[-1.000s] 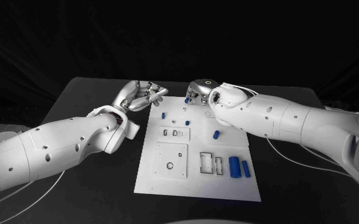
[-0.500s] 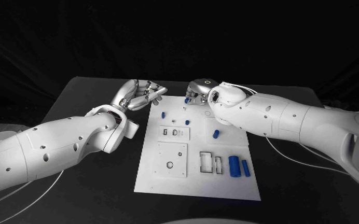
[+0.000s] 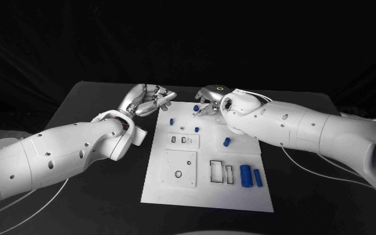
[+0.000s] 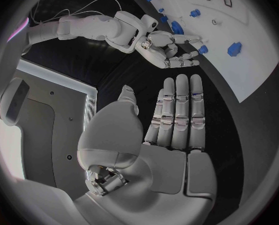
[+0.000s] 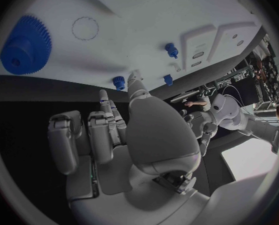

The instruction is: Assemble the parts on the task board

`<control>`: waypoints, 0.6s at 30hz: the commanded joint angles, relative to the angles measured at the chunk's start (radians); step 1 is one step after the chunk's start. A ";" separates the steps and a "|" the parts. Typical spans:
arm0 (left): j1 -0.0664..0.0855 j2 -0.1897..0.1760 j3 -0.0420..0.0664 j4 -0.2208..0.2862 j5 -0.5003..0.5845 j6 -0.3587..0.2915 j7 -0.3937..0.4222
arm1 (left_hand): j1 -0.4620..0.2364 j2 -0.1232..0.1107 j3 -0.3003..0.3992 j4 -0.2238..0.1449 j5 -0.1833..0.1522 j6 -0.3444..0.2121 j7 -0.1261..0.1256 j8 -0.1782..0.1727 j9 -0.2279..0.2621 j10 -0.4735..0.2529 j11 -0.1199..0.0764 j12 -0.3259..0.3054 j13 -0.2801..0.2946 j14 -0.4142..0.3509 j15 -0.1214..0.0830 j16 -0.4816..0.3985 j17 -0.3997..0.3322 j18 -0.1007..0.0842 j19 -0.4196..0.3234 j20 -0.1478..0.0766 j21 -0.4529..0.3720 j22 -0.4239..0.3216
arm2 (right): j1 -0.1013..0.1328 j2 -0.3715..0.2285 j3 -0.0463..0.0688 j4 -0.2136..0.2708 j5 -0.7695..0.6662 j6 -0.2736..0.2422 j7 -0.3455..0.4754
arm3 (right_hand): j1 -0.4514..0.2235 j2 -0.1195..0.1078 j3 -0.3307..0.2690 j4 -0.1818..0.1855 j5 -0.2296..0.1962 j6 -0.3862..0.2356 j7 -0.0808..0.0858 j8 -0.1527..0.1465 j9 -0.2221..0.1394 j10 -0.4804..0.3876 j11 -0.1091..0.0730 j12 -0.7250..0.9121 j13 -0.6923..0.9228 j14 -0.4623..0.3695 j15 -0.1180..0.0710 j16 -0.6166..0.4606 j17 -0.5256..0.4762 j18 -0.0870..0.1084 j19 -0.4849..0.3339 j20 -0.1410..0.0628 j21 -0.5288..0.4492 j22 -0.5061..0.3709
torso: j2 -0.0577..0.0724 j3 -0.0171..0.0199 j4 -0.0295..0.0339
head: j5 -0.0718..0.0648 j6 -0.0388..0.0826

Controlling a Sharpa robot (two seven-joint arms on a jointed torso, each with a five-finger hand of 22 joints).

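Two hands: left hand [image 4: 171, 135] fingers spread, empty; right hand [image 3: 208, 98] fingers over task board [image 3: 205, 189] edge, grasp unclear.

One task board [image 3: 205, 191], at least eight blue parts [image 3: 245, 174], two hands [image 3: 149, 100].

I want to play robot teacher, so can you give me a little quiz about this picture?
1. True or false: the left hand holds a blue part.
2. Where do the two long blue parts lie?
A. on the board, on its right side, nearer the robot
B. on the board's far left corner
C. in the left hand
3. Fill in: the ____ hand reaches over the board's far edge.

Key:
1. False. Its fingers are apart and it holds nothing.
2. A
3. right; the right hand is the one there.
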 commanded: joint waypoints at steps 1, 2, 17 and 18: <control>0.002 0.004 0.001 -0.002 -0.003 0.004 0.010 | 0.004 0.008 -0.007 0.001 -0.002 0.010 -0.001 -0.007 0.002 -0.007 0.003 -0.005 0.001 -0.009 0.002 -0.004 0.002 0.018 -0.008 0.000 -0.004 0.001 | -0.001 -0.024 0.000 0.036 0.049 -0.078 -0.002 | -0.008 0.008 0.005 0.008 -0.005 0.023 0.007 0.005 0.004 -0.007 0.005 -0.001 0.002 0.106 0.013 0.004 0.263 -0.007 0.105 0.009 0.004 0.263 | -0.001 0.0004 -0.0021 | 0.004 0.003; 0.001 0.006 0.001 -0.004 -0.003 0.004 0.011 | 0.006 0.009 -0.008 0.001 -0.002 0.011 0.000 -0.010 0.002 -0.009 0.004 -0.006 0.002 -0.011 0.002 -0.006 0.003 0.018 -0.010 0.001 -0.005 0.000 | 0.000 -0.035 0.000 0.052 0.067 -0.095 0.002 | -0.006 0.012 0.009 0.007 -0.004 0.039 0.009 0.009 0.006 -0.006 0.008 0.000 0.003 0.106 0.016 0.004 0.263 -0.007 0.105 0.012 0.004 0.263 | -0.001 0.0000 -0.0021 | 0.003 0.004; -0.001 0.066 0.000 -0.065 0.048 0.020 0.054 | 0.037 0.032 -0.043 0.001 0.003 0.024 0.020 -0.071 0.015 -0.093 0.032 -0.076 -0.031 -0.108 0.037 -0.085 -0.020 0.017 -0.071 0.035 -0.073 -0.028 | 0.071 -0.325 -0.001 0.385 0.292 -0.206 0.065 | 0.000 0.046 0.029 0.008 -0.004 0.098 0.003 0.020 0.012 -0.029 0.010 -0.004 0.001 0.106 0.020 0.004 0.263 -0.007 0.105 0.022 0.004 0.263 | -0.009 0.0037 -0.0155 | -0.022 0.024; -0.002 0.069 0.000 -0.067 0.056 0.021 0.059 | 0.038 0.033 -0.045 0.001 0.004 0.024 0.021 -0.074 0.015 -0.096 0.033 -0.078 -0.034 -0.111 0.039 -0.088 -0.023 0.018 -0.073 0.036 -0.077 -0.030 | 0.075 -0.345 -0.001 0.402 0.289 -0.203 0.064 | 0.000 0.046 0.028 0.008 -0.004 0.097 0.005 0.019 0.012 -0.032 0.010 -0.004 0.000 0.106 0.020 0.004 0.263 -0.007 0.105 0.022 0.004 0.263 | -0.010 0.0041 -0.0165 | -0.026 0.023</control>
